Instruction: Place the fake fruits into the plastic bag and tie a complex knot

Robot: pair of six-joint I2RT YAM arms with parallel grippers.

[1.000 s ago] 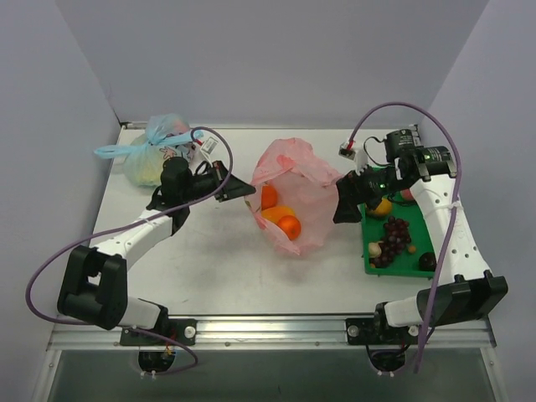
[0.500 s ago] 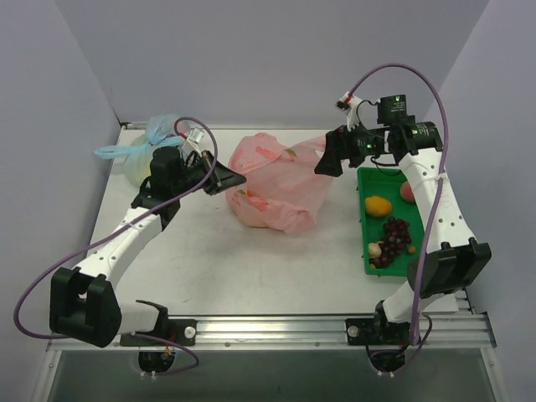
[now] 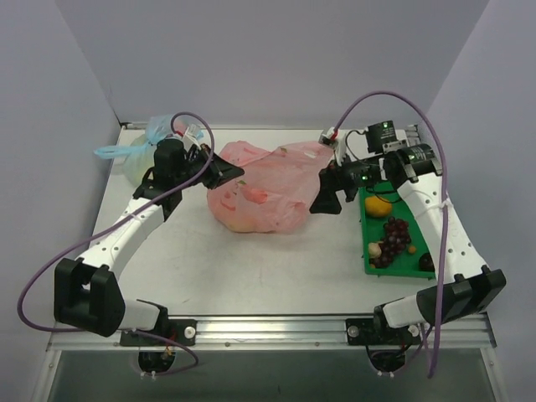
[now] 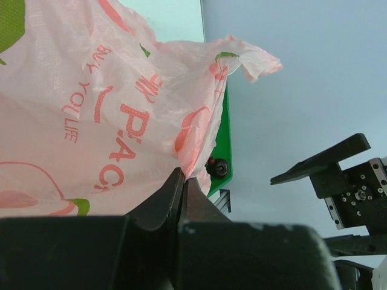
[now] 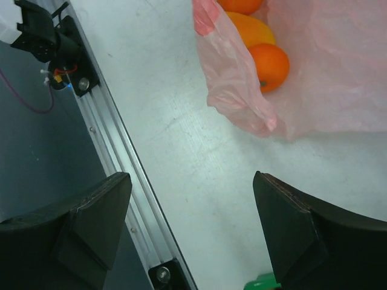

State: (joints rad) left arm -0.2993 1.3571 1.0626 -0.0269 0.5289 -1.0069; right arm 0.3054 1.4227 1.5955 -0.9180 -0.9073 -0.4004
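Scene: two robot arms reach over a white table [image 3: 209, 260] from its near edge.
Plastic bag: the pink plastic bag [image 3: 260, 188] with peach prints lies slumped at the middle of the table, between the two arms.
Fruits in the bag: the right wrist view shows a round orange fruit [image 5: 269, 65] and a yellow-orange oval fruit [image 5: 254, 33] inside, against the thin wall.
Fruits left out: a green tray [image 3: 368, 268] at the right edge holds another yellow-orange fruit [image 3: 378, 205], a dark purple grape bunch [image 3: 395, 236] and a small pale piece [image 3: 374, 249].
Left gripper: the left gripper [image 4: 183, 180] is pinched tight on a fold at the bag's left rim.
Right gripper: the right gripper [image 5: 192, 181] is spread wide and holds nothing. It hangs over bare table just beside the bag's right edge, between bag and tray.
Other things: a pale blue bag [image 3: 155, 155], already tied, sits in the far left corner.
Step in hand: likely the filling stage. One side of the mouth is held while the free arm sits between loads, and no knot shows on the pink bag.
Next move: probably the right arm goes to the tray for another fruit. The left grip must keep the mouth raised and open enough to take it.
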